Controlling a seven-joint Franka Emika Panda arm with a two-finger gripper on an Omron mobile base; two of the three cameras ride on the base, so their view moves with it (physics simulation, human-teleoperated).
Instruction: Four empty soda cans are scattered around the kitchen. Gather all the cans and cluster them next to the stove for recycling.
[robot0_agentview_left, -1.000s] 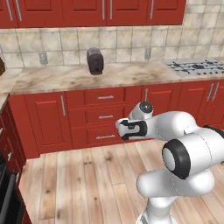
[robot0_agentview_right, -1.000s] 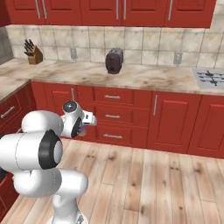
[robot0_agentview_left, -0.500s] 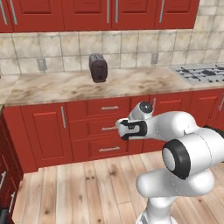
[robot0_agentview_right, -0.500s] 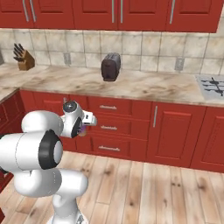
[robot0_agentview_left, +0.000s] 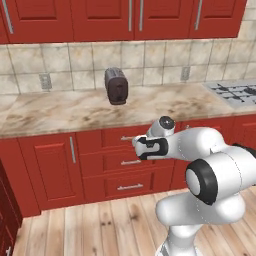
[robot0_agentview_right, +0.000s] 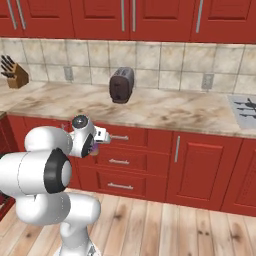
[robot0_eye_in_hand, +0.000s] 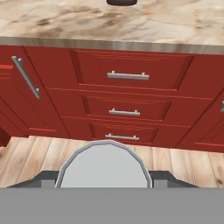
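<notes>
My gripper (robot0_eye_in_hand: 104, 180) is shut on a soda can (robot0_eye_in_hand: 104, 162). The can's round silvery top sits between the two dark fingertips (robot0_eye_in_hand: 43, 177) in the hand view. From the right base view, a purple sliver of the can (robot0_agentview_right: 92, 145) shows in the gripper (robot0_agentview_right: 98, 138), held in front of the red drawers below counter height. The left base view shows the hand (robot0_agentview_left: 146, 147) at drawer level. The stove (robot0_agentview_left: 236, 92) lies at the far right of the counter, its grates also visible at the right edge (robot0_agentview_right: 246, 106).
A dark toaster (robot0_agentview_left: 116, 86) (robot0_agentview_right: 121, 85) stands on the beige counter (robot0_agentview_left: 60, 112) against the tiled wall. A knife block (robot0_agentview_right: 14, 73) sits far left. Red drawers with metal handles (robot0_eye_in_hand: 127, 75) face the hand over the wood floor (robot0_agentview_right: 165, 225).
The whole scene has shifted and grown as the base drove nearer the counter. The toaster now sits more central. The gripper kept its hold on the can.
</notes>
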